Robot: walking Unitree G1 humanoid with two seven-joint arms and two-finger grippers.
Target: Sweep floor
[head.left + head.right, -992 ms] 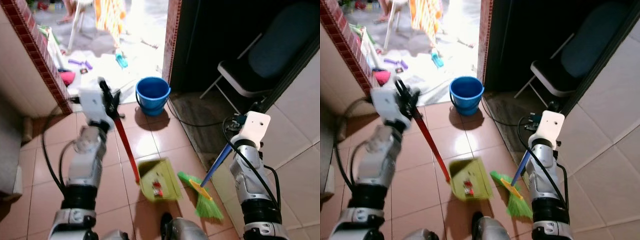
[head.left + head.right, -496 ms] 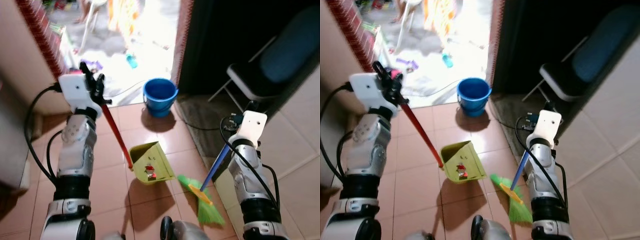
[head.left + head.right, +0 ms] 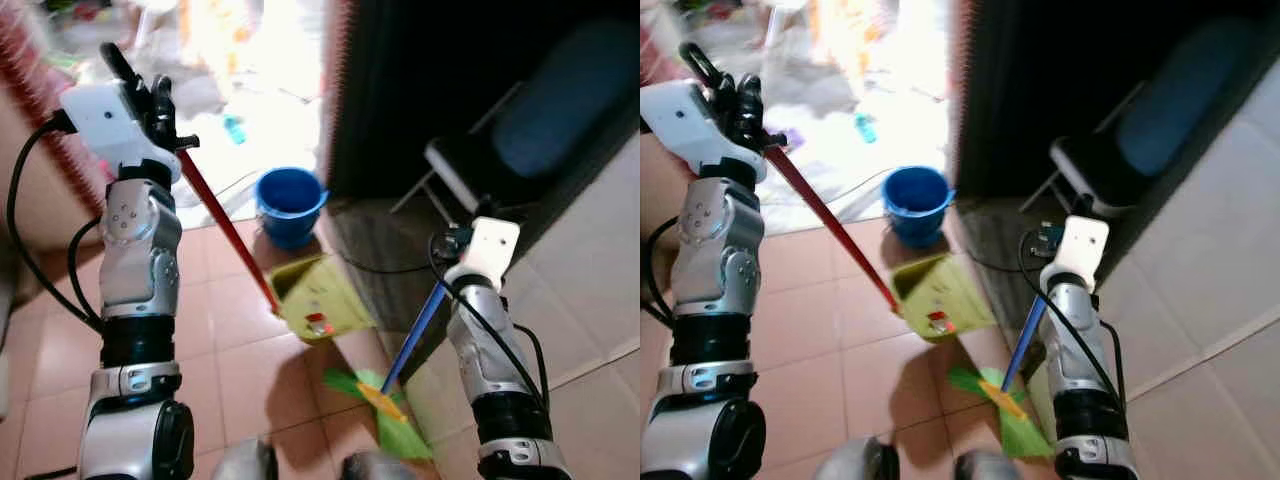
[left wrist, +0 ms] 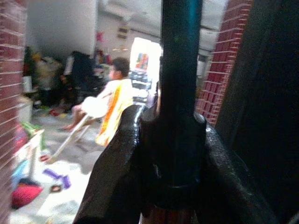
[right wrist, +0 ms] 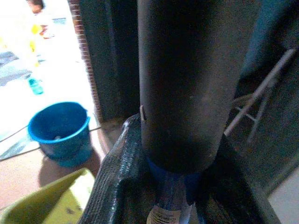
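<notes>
Glossy tile floor point(image 3: 230, 350), plastic bucket point(image 3: 288, 203), plastic dustpan point(image 3: 318, 298)

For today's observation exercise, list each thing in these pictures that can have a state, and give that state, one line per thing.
Left gripper: raised high, shut on the red handle.
Right gripper: shut on the blue handle.
Dustpan: lifted off the floor, tilted, bits of litter inside.
Broom: green bristles down at the floor, handle slanted.
Blue bucket: upright, open-topped, standing on the tiles by the doorway.
Folding chair: unfolded, standing in the dark room.
</notes>
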